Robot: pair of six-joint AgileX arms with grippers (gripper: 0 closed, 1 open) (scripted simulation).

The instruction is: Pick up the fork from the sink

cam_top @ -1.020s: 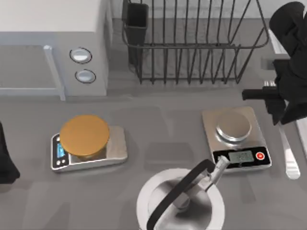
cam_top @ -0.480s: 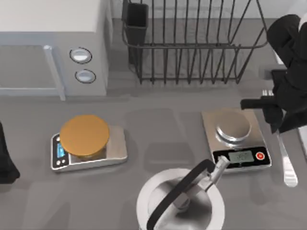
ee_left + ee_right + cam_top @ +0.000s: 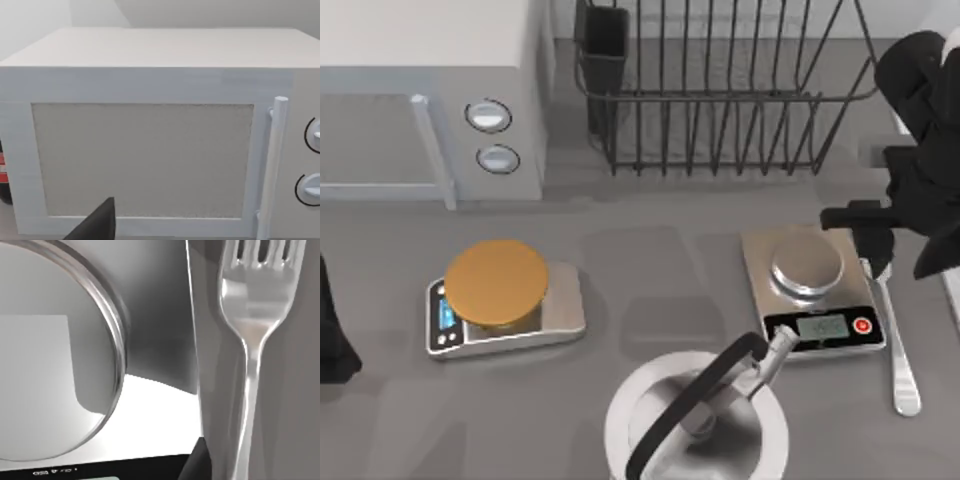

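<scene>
One fork (image 3: 897, 345), out of the right gripper (image 3: 880, 250) fingers, lies just beside the silver scale (image 3: 812, 290).

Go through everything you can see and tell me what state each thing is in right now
Fork: lying on the counter, out of the right pincer.
Microwave: door shut.
Silver scale: display lit, pan bare.
Orange-topped scale: round orange-topped object on the platform.
Kettle: upright.
Rack: basket bare.

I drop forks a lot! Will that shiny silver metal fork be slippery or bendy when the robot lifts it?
The shiny silver metal fork looks smooth and polished, so probably slippery. Its thin straight handle suggests stiff, not floppy. Lying flat by the silver kitchen scale, it likely won't roll.
</scene>
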